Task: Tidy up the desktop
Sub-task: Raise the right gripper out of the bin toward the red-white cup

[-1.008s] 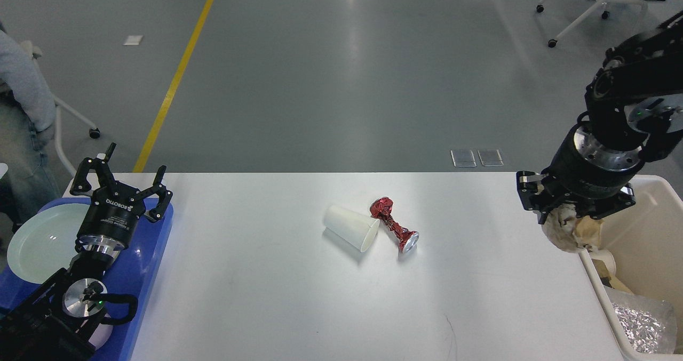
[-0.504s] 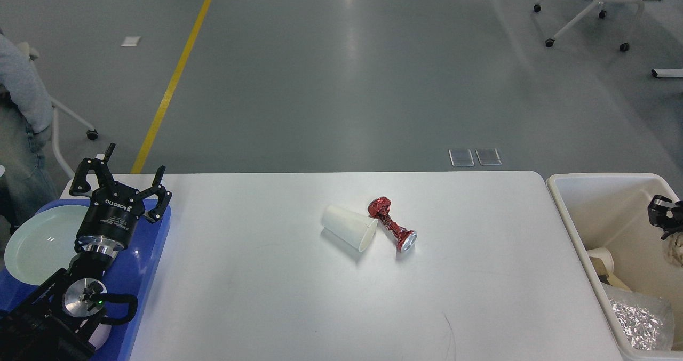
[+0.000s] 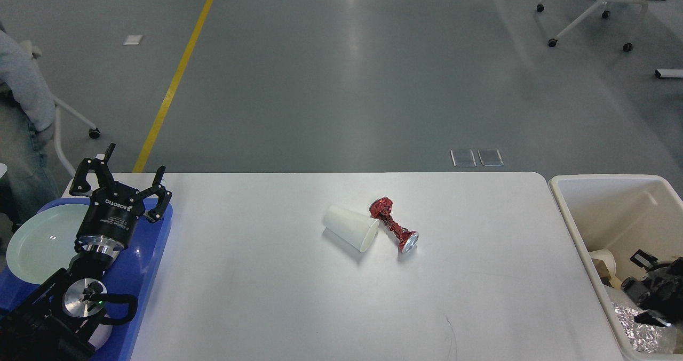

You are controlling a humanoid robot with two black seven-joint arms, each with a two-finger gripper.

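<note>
The white desktop (image 3: 277,307) holds a white paper cup (image 3: 351,227) lying on its side near the middle. A crushed red can (image 3: 394,224) lies right beside the cup, touching its rim. My left gripper (image 3: 120,177) is open and empty, above the blue tray (image 3: 144,275) at the left edge. My right gripper (image 3: 640,286) is low inside the cream bin (image 3: 573,233) at the right. Its dark fingers stand spread apart with nothing between them.
A pale green plate (image 3: 37,243) lies on the blue tray. The bin holds crumpled foil (image 3: 637,331) and beige waste (image 3: 603,259). A seated person (image 3: 21,110) is at the far left. Office chairs (image 3: 592,3) stand on the grey floor behind.
My right arm swung right from the table's edge and went down into the bin. The beige paper wad it held no longer shows in the gripper. The left arm has not moved.
</note>
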